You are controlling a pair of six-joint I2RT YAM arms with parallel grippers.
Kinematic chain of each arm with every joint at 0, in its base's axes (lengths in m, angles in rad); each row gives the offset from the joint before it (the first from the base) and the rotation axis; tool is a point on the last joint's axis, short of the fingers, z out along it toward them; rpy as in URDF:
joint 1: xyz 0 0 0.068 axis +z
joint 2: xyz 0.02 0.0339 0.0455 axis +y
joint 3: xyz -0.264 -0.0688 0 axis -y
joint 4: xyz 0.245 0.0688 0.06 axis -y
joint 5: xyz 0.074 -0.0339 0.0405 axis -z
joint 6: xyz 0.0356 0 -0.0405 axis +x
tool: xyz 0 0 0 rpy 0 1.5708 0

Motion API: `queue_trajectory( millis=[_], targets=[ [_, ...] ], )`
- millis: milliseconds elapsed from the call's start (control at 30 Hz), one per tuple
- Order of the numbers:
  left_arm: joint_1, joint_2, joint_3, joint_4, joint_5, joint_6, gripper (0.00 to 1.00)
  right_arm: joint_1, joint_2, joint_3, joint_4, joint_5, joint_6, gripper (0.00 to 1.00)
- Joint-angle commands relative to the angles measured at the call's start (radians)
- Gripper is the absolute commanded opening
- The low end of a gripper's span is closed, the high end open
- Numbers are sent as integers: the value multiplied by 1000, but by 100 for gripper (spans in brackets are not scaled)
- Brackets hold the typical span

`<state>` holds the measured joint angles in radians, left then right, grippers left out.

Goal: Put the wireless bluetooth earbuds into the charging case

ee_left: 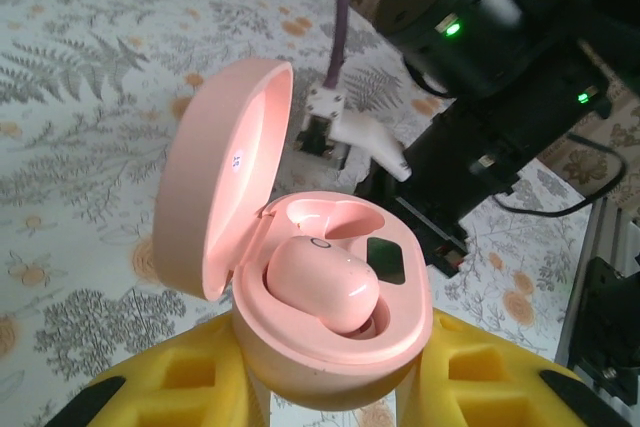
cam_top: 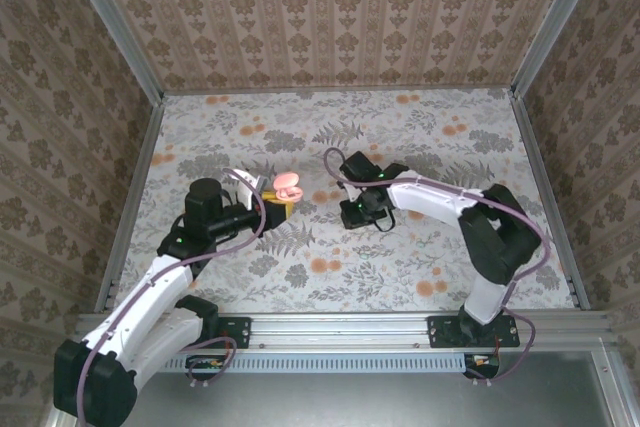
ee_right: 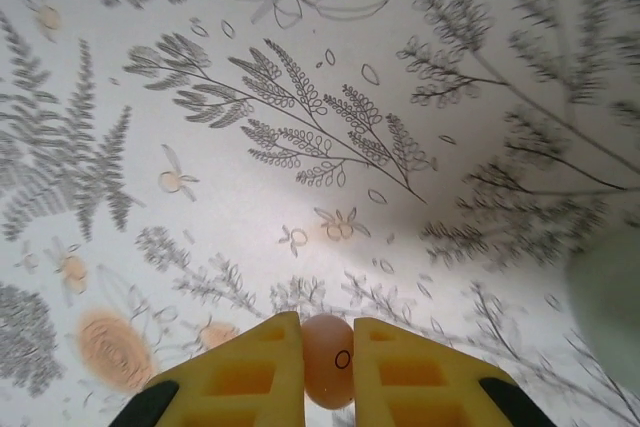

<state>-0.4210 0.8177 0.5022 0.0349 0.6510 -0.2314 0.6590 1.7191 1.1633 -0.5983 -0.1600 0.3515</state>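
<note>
The pink charging case (ee_left: 330,347) has its lid (ee_left: 225,167) swung open, and one pink earbud (ee_left: 320,282) lies in its left socket. The socket beside it is bare. My left gripper (ee_left: 330,357) is shut on the case's body between its yellow fingers (ee_left: 180,377). From above, the case (cam_top: 287,187) sits at the left gripper (cam_top: 272,205), left of centre. My right gripper (ee_right: 328,335) is shut on a second pink earbud (ee_right: 328,362), just above the table. In the top view the right gripper (cam_top: 362,213) is a short way right of the case.
A floral tablecloth (cam_top: 400,277) covers the table, with wallpapered walls and aluminium rails (cam_top: 140,197) on three sides. The right arm's black wrist (ee_left: 480,77) stands a short way right of the open case. A blurred pale shape (ee_right: 610,317) sits at the right edge of the right wrist view.
</note>
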Motion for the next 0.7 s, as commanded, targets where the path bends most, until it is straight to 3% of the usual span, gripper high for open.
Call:
queue_trajectory(
  millis=[0,333,667],
  targets=[
    [-12,-26,-27,100,11,46,0,9,-131,52,-101,77,28,14],
    [-28,-5,-18,145,40,126,0,105,-409,182,-176,264,-6,11],
    [-85,46,23,143,53,147,0,231,-335,373,-167,292,-74,11]
  ],
)
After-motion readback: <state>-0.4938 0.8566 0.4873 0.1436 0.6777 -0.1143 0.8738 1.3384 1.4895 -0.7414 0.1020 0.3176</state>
